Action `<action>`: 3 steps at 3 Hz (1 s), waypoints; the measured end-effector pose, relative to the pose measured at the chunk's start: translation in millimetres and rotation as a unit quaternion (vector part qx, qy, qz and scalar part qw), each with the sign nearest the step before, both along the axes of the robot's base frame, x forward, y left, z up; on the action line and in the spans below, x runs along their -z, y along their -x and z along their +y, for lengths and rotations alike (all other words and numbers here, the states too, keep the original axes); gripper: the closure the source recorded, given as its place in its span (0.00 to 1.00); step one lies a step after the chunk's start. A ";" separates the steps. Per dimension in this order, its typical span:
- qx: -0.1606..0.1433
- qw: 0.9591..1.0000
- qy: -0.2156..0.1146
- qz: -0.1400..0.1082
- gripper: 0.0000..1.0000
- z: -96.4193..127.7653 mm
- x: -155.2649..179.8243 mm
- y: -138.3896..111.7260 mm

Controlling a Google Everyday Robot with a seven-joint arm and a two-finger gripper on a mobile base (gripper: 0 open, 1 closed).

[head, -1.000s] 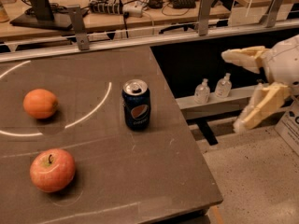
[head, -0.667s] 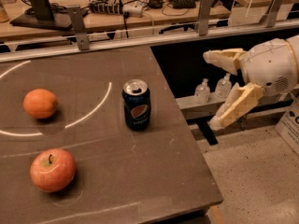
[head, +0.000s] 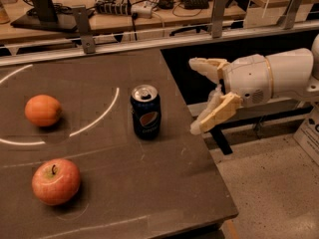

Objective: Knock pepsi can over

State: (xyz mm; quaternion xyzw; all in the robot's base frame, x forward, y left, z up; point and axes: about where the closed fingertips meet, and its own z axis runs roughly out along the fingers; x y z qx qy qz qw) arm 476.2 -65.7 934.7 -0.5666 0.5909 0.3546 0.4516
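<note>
obs: the gripper has moved in from the right over the last second, closing most of the distance to the pepsi can. it now hangs over the right edge of the table, at about can height. its fingers are spread wide, one above and one below, with nothing between them. it is near the can but clearly apart from it, no contact.

the can has not shifted. it stands upright near the right edge of the table, just right of the white arc painted on the surface. the orange and the apple sit to its left, well apart from it, also unmoved.

reading: this looks like the approach phase, and the knock itself is not yet done. a further sideways sweep to the left should meet the can's side; contact high on the body would likely tip it rather than slide it.

markings: the can shows the round pepsi globe on dark blue, facing the camera. the wordmark is not legible. silver top with pull tab visible. a white object at the right margin carries a scrap of dark print, unreadable
</note>
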 end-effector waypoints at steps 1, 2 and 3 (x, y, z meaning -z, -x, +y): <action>-0.005 1.000 -0.021 0.000 0.00 10.7 2.8 -4.5; -0.011 0.999 -0.044 0.000 0.00 22.9 5.8 -9.5; -0.010 0.999 -0.047 0.000 0.00 23.6 5.7 -9.8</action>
